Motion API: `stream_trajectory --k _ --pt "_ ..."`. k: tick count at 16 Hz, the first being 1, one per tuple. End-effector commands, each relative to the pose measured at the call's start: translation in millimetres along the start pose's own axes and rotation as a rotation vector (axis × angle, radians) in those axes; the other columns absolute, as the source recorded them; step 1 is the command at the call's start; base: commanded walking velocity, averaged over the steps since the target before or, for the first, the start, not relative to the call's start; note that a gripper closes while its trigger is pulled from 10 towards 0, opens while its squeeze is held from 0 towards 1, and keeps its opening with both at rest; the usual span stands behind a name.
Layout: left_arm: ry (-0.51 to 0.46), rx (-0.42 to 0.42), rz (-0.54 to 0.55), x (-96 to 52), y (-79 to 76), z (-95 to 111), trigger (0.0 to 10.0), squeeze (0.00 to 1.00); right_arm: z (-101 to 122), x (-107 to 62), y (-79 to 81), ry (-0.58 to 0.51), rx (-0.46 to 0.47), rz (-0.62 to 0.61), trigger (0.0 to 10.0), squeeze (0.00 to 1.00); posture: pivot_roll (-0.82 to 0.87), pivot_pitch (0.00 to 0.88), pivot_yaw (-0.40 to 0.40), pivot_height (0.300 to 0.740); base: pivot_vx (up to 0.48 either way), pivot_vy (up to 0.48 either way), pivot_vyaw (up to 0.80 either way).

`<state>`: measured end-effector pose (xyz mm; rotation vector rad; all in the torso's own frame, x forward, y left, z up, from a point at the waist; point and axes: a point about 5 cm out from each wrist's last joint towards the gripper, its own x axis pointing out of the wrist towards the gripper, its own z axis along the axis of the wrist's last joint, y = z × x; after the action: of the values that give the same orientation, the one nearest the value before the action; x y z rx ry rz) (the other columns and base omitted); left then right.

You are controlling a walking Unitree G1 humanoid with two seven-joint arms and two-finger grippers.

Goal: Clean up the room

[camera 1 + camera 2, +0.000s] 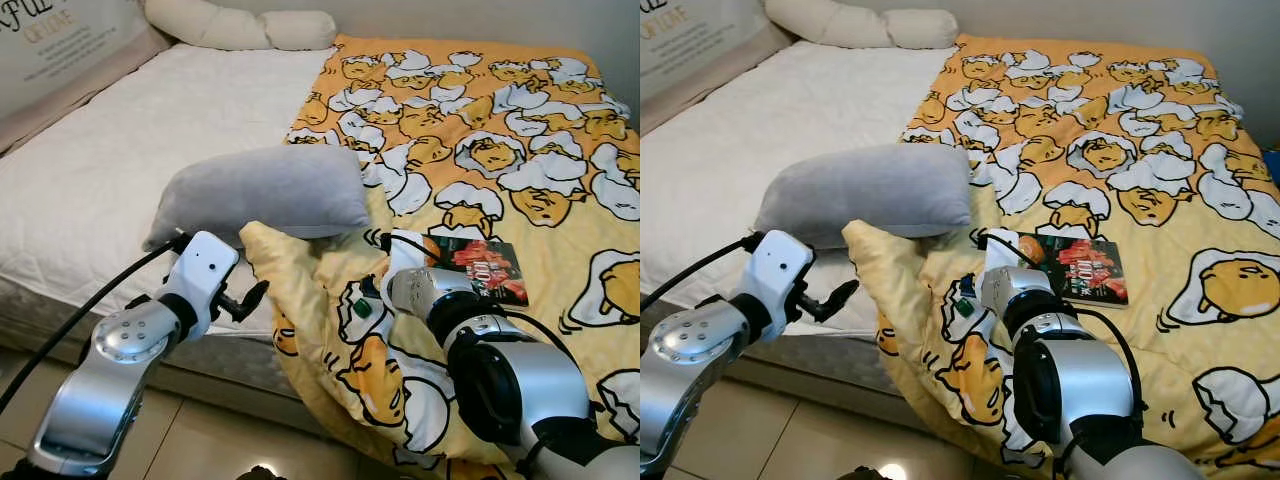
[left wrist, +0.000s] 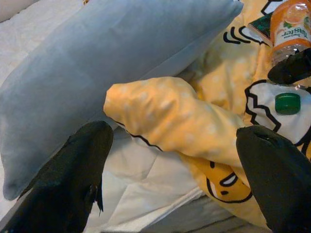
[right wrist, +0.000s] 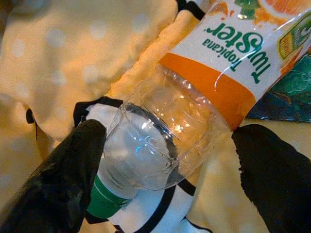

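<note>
The right gripper (image 3: 165,174) is positioned over an empty plastic bottle (image 3: 194,107) that lies on its side on the yellow patterned blanket (image 1: 520,120) at the near edge of the bed (image 1: 110,170). Its 2 fingers (image 3: 58,179) are spread to either side of the clear neck end; 1 finger appears to touch the bottle near the green cap (image 2: 287,103), the other stands apart, so the bottle is bracketed but not yet pinched. This placement suggests a pick-up for disposal. The bottle carries an orange label and appears to hold no liquid. Its base end rests against a book (image 1: 480,270) lying flat on the blanket. The left gripper (image 2: 170,160) hovers at the bed edge with fingers (image 2: 68,179) spread, aimed at a bunched fold of the blanket (image 2: 165,116) that lies against the grey pillow (image 1: 265,190); it holds nothing. The pillow rests across the boundary between blanket and white mattress (image 1: 90,190), likely awaiting repositioning beside the cream pillows (image 1: 240,25) at the head of the bed.
</note>
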<state>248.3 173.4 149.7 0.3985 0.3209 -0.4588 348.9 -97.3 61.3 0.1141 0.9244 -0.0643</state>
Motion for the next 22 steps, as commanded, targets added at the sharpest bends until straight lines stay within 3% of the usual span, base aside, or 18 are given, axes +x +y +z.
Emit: stream_trajectory --k 1,2,3,12,18,20,22 --pt "0.01 0.009 0.001 -5.4 1.2 -1 10.0 0.0 -4 1.6 -1.3 0.014 0.017 -0.006 2.0 0.0 0.05 0.003 0.041 0.74 0.0 0.0 0.0" --pt "0.014 0.009 0.001 -6.6 1.3 -2 10.0 0.0 -7 2.3 -1.7 0.023 0.03 -0.006 0.6 0.0 0.05 0.003 0.041 0.74 0.0 0.0 0.0" --pt "0.019 0.008 0.001 -8.6 1.3 -2 10.0 0.0 -11 3.8 -2.9 0.035 0.031 -0.008 0.0 0.0 0.05 0.001 0.04 0.74 0.0 0.0 0.0" --pt "0.023 -0.005 0.009 -12.2 1.6 -4 10.0 0.0 -24 8.5 -9.4 0.056 0.035 -0.026 0.0 0.0 0.06 0.0 0.033 0.74 0.0 0.0 0.0" --pt "0.007 -0.017 0.045 -11.6 7.6 -3 10.0 0.0 -7 6.9 -13.3 -0.047 0.08 0.034 0.0 0.0 0.03 0.0 0.046 0.74 0.0 0.0 0.0" --pt "0.003 -0.021 0.048 -10.4 6.6 -2 10.0 0.0 -1 6.2 -16.0 -0.088 0.05 0.039 0.0 0.0 0.02 0.0 0.055 0.74 0.0 0.0 0.0" --pt "-0.006 -0.021 0.05 -9.9 7.2 0 10.0 0.0 14 1.8 -15.0 -0.165 0.066 0.062 0.0 0.0 0.02 0.0 0.06 0.74 0.0 0.0 0.0"
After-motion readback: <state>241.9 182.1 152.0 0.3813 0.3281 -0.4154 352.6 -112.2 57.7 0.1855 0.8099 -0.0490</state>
